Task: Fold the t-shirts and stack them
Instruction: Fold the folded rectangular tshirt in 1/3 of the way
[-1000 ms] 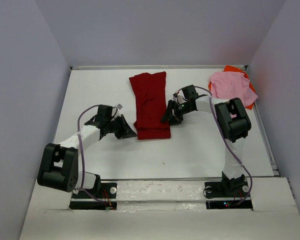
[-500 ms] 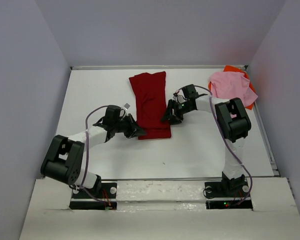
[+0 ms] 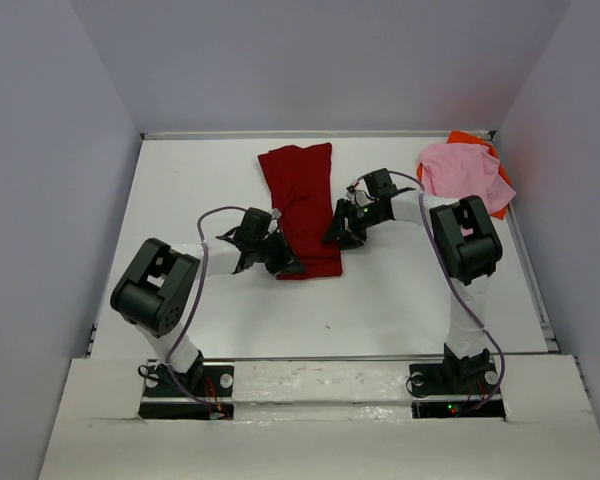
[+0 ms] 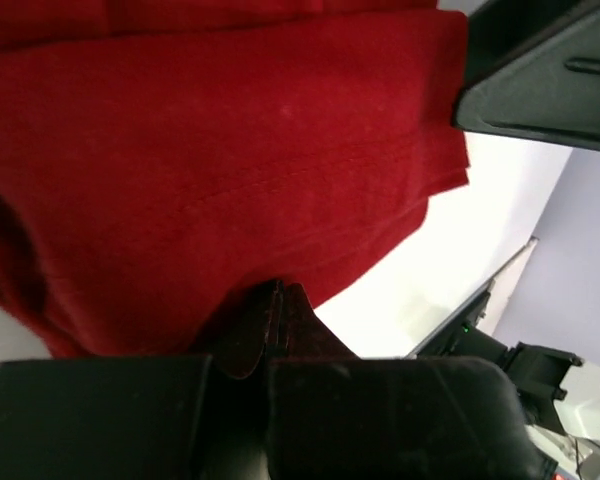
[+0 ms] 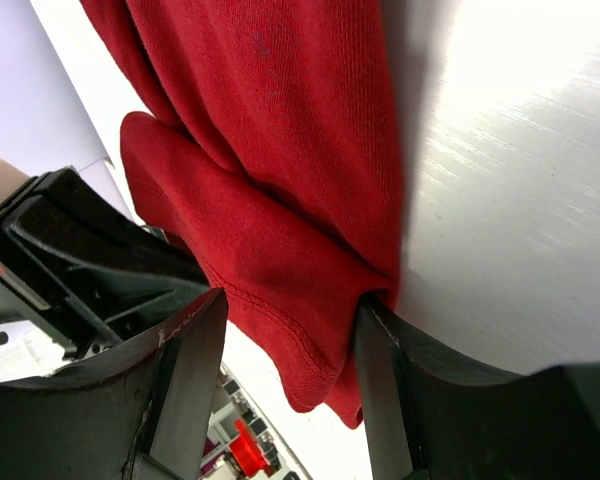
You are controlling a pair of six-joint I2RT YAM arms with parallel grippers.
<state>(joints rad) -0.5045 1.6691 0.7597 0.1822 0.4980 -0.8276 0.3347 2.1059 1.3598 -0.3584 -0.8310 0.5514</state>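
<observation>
A dark red t-shirt (image 3: pixel 302 205) lies folded in a long strip at mid-table. My left gripper (image 3: pixel 285 262) is shut, its tips pressed against the strip's near left corner; the left wrist view shows the closed fingertips (image 4: pixel 277 290) touching the red cloth (image 4: pixel 230 150) with nothing seen between them. My right gripper (image 3: pixel 340 232) stands open at the strip's right edge. In the right wrist view its jaws (image 5: pixel 290 300) straddle a bunched fold of red cloth (image 5: pixel 270 150), which touches one finger only. A light pink t-shirt (image 3: pixel 463 172) is heaped at the back right over a bright orange one (image 3: pixel 467 138).
Grey walls close in the table on the left, back and right. A raised rail (image 3: pixel 528 270) runs along the right edge. The two grippers sit close together on either side of the red strip's near end. The right gripper's body (image 4: pixel 540 80) shows in the left wrist view.
My left arm swung right, carrying its shut gripper from the bare table left of the red shirt to the shirt's near left corner. The right arm and the shirts have not moved.
</observation>
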